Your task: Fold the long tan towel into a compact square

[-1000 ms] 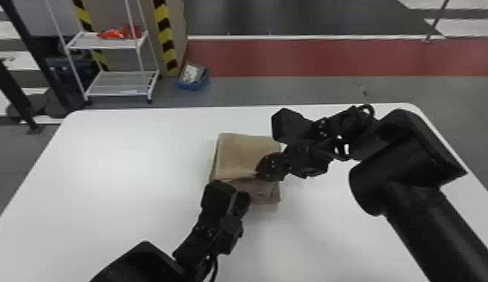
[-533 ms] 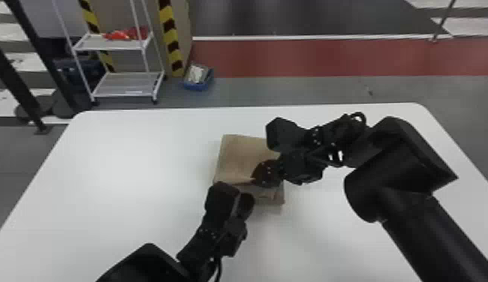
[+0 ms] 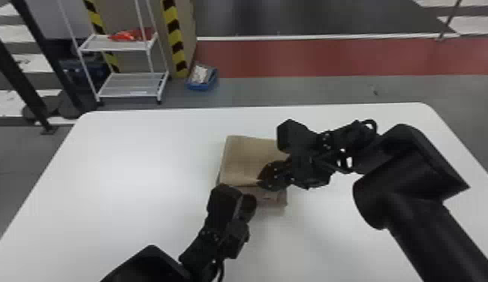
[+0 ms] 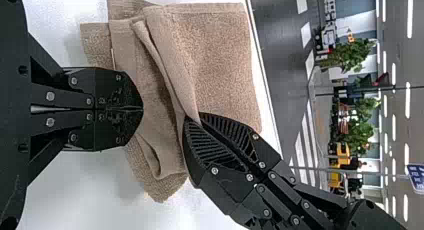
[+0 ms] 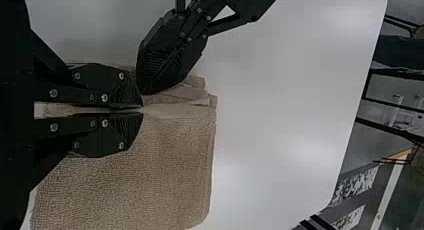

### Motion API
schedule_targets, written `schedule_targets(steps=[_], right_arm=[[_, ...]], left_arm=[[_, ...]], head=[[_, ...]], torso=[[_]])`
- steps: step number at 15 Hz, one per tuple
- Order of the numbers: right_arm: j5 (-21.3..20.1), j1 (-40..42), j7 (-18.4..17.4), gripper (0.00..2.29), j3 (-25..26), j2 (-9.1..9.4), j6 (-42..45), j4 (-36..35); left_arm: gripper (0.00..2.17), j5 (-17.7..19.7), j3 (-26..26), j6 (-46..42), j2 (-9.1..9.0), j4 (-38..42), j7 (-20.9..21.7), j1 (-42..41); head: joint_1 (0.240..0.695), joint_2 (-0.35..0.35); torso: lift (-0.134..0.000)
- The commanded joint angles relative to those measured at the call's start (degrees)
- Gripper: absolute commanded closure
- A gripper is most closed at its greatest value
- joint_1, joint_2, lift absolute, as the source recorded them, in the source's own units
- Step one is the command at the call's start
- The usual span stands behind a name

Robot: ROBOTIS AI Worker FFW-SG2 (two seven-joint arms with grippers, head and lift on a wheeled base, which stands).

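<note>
Probably late fold was in hand: tan towel (image 3: 243,161) lay on bench (image 3: 123,168) in thick, boxy pile. Right tool (image 5: 142,110) pinched towel; left tool (image 4: 143,109) was closed on towel's edge. Next move called for laying fold flat, then letting go.

The right tool (image 3: 262,179) has edged robotward.
</note>
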State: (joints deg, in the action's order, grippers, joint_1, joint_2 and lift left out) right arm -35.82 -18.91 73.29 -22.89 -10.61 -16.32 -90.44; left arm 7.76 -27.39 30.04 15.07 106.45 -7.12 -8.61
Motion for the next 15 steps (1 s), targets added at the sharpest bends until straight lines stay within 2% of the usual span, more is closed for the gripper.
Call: schedule_targets(steps=[1,4,7,10,12,14,15], right_arm=[[0.7,0.7,0.0,0.71,0.7,-0.2,-0.2,-0.8],[1.5,1.8,0.0,0.36,2.7,-0.64,-0.2,-2.5],[4.2,3.2,-0.3,0.33,6.3,-1.61,0.0,-5.3],[9.8,6.8,-2.1,0.23,13.1,-2.22,2.8,-8.9],[12.6,9.7,-5.6,0.16,17.3,-2.13,4.2,-10.4],[14.2,12.0,-10.4,0.1,20.0,-1.69,5.3,-11.7],[16.5,12.8,-12.2,0.09,21.3,-1.69,6.2,-11.7]], left_arm=[[2.08,-0.3,-0.2,0.9,-0.04,0.0,0.0,-0.1],[2.08,-0.6,-0.6,1.4,-0.22,0.0,-0.3,-0.1],[2.08,-1.2,-1.0,1.9,-0.66,0.0,-0.4,-0.2],[2.08,-1.2,-1.9,2.1,-0.66,0.1,-1.1,-0.2],[2.08,-1.2,-2.7,2.3,-0.66,0.2,-1.7,-0.2],[2.08,-1.1,-3.5,2.3,-1.27,0.2,-2.3,-0.2],[2.08,-1.1,-4.0,2.3,-1.71,0.2,-2.4,-0.2]], head=[[0.695,0.044],[0.695,0.039],[0.695,0.022],[0.695,0.001],[0.695,-0.018],[0.695,-0.055],[0.695,-0.068]], torso=[[-0.125],[-0.125],[-0.125],[-0.125],[-0.125],[-0.125],[-0.125]])
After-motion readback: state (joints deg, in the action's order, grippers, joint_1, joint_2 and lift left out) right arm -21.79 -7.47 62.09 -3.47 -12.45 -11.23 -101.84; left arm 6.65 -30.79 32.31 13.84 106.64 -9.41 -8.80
